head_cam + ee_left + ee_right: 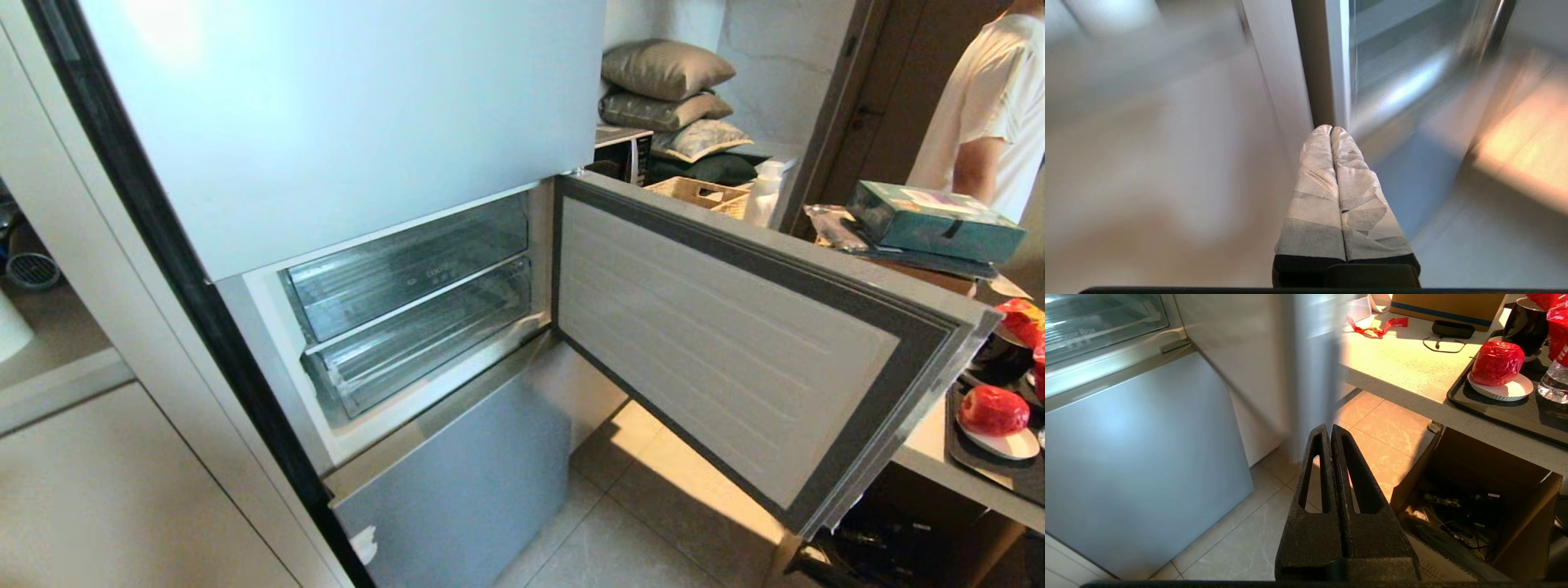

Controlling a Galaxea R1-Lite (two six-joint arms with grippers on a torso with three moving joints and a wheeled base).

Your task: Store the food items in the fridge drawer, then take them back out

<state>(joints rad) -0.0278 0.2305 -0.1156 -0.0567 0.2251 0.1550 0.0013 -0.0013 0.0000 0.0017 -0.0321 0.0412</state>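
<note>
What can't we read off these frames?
- Second food item: the head view shows one red item on a plate; others are cut by the right edge.
- Drawers' contents: glare on the clear fronts.
- Left wrist view: motion blur beyond the left gripper.
- Person: cut by the frame edge.
- Box contents under the counter: too dark.

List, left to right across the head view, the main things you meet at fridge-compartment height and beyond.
Clear drawers in the open compartment → swung-open fridge door → red food item on a white plate, on the counter's dark tray.
</note>
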